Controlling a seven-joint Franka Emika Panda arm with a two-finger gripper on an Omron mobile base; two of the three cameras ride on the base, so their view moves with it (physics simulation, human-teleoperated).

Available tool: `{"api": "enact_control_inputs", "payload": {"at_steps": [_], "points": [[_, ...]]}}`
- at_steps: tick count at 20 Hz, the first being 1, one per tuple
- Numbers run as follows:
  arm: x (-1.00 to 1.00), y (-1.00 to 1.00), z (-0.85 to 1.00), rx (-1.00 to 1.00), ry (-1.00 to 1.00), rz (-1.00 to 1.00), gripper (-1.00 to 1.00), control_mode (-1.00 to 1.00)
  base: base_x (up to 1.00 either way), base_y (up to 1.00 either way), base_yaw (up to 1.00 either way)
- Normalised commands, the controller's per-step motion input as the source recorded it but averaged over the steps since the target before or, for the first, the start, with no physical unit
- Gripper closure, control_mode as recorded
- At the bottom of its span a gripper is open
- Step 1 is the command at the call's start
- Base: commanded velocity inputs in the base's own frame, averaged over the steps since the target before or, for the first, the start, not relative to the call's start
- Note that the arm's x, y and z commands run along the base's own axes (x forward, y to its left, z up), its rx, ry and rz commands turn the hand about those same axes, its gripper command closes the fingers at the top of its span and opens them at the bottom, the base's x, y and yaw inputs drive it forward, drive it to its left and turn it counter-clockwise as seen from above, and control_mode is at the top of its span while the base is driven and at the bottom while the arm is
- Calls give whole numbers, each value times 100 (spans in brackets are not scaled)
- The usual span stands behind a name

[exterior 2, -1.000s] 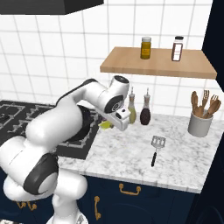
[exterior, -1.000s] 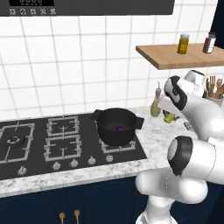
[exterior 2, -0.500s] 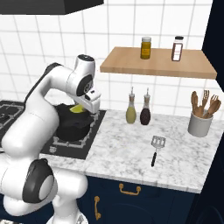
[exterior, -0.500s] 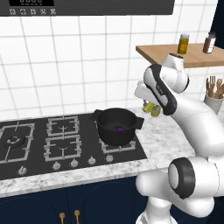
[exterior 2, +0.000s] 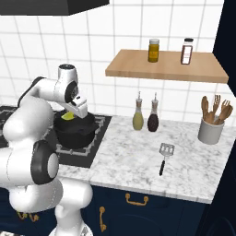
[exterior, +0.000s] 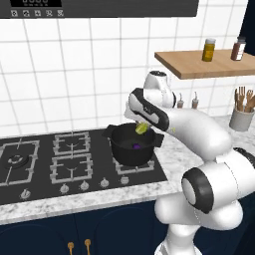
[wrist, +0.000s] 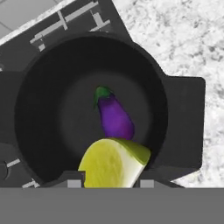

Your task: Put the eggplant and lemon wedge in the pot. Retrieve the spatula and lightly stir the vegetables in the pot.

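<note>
A black pot point(exterior: 131, 145) is sitting on the stove's right burner. Directly above the pot, the gripper point(exterior: 142, 127) is clamping the lemon wedge point(wrist: 114, 162) between its fingers. The purple eggplant point(wrist: 114, 115) is lying inside the pot. The spatula point(exterior 2: 164, 156) is lying on the marble counter point(exterior 2: 138, 161), well right of the pot

I see the eggplant point(wrist: 114, 117) lying on the bottom of the black pot point(exterior: 130, 150), glossy purple with a green cap. The pot sits on the front right burner. The lemon wedge point(wrist: 113, 162) hangs above the pot's opening, held between the fingers point(wrist: 73, 180). The spatula point(exterior 2: 164, 156) lies flat on the marble counter point(exterior 2: 133, 159), well apart from the pot.
</note>
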Motion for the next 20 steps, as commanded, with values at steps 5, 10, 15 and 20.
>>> {"api": "enact_control_inputs", "payload": {"at_steps": [5,10,15,20], "points": [[42,43,-69,-9,0,0,100,-100,0,0,0],[44,6,-40,-1,2,0,100,-100,0,0,0],[33,0,-47,-2,0,0,100,-100,0,0,0],[2,4,-28,-4,0,0,-100,-100,0,0,0]]}}
